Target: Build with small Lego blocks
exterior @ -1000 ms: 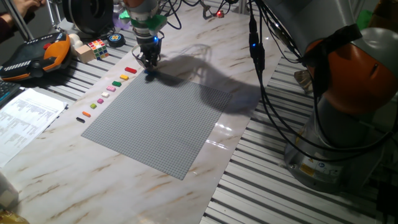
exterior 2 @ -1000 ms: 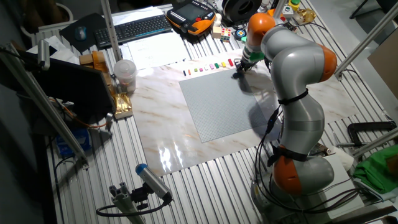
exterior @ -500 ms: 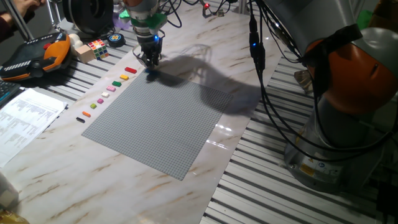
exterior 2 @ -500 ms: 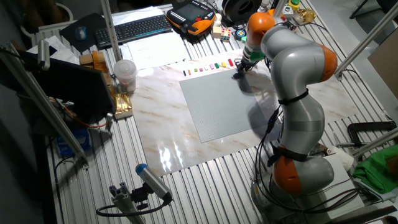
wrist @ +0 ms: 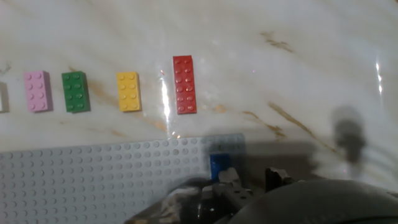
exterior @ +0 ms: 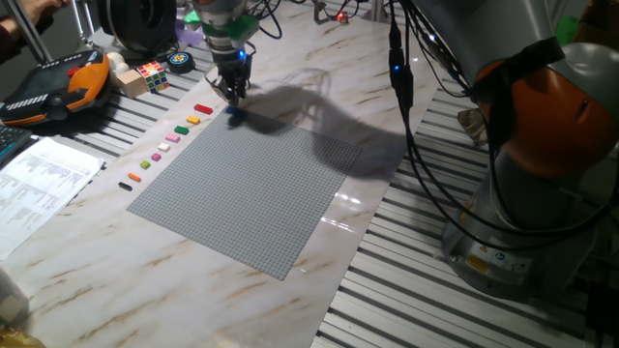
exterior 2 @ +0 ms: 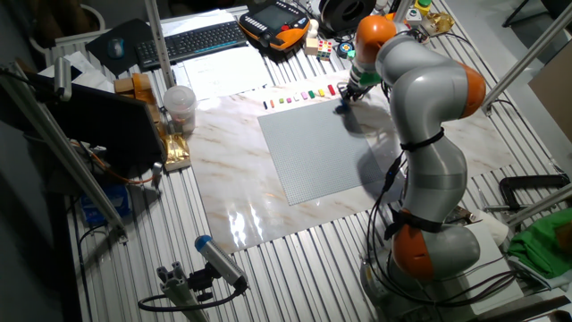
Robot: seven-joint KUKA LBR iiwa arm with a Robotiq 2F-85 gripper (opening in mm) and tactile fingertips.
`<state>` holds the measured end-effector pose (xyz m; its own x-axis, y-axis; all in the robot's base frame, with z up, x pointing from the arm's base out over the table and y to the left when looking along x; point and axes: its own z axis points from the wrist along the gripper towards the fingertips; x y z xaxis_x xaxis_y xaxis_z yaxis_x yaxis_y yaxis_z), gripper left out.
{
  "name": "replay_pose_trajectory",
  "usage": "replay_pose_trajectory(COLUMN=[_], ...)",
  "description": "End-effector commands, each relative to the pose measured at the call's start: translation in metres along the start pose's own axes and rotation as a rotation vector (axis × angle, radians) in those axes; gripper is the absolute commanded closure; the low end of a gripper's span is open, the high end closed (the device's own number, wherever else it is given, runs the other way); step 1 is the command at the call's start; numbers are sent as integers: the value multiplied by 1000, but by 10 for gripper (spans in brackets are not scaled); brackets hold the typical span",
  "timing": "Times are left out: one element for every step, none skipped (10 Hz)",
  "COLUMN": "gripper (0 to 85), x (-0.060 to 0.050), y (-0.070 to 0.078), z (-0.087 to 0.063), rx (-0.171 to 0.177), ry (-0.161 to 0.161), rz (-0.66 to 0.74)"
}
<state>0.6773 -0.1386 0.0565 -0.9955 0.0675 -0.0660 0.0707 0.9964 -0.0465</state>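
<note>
Sitting on the corner of the grey plate (wrist: pixel 93 180), the blue block (wrist: pixel 217 167) is right under the gripper (wrist: pixel 249 180), touching its tips. I cannot tell if the jaws grip it or have let go. Its long side points away toward the red block (wrist: pixel 184 84), which lies on the table beyond.

In the hand view the hand (wrist: pixel 249 186) is a dark blur at the bottom edge, hiding the lower end of the blue block (wrist: pixel 217 164). A white block (wrist: pixel 2 99) is cut by the left edge. Whether the fingers are closed cannot be told, perhaps slightly apart.
</note>
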Motion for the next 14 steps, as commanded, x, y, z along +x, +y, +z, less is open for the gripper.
replay_pose_trajectory(gripper=[543, 583, 663, 757, 843, 843, 843, 843, 843, 843, 843, 843, 843, 797], x=[1, 1, 2, 4, 6, 7, 8, 10, 10, 9, 8, 5, 3, -1], y=[2, 6, 11, 15, 20, 26, 34, 47, 51, 52, 51, 51, 51, 49], z=[-9, -19, -30, -40, -48, -54, -56, -53, -49, -48, -47, -46, -43, -41], rx=[-9, -9, -2, 3, 6, 9, 9, 8, 5, 3, -13, -20, -21, -27], ry=[6, 15, 18, 21, 23, 23, 22, 12, 7, 2, 5, 10, 11, 13], rz=[14, 18, 22, 22, 19, 17, 23, 31, 27, 11, 0, -10, -26, -38])
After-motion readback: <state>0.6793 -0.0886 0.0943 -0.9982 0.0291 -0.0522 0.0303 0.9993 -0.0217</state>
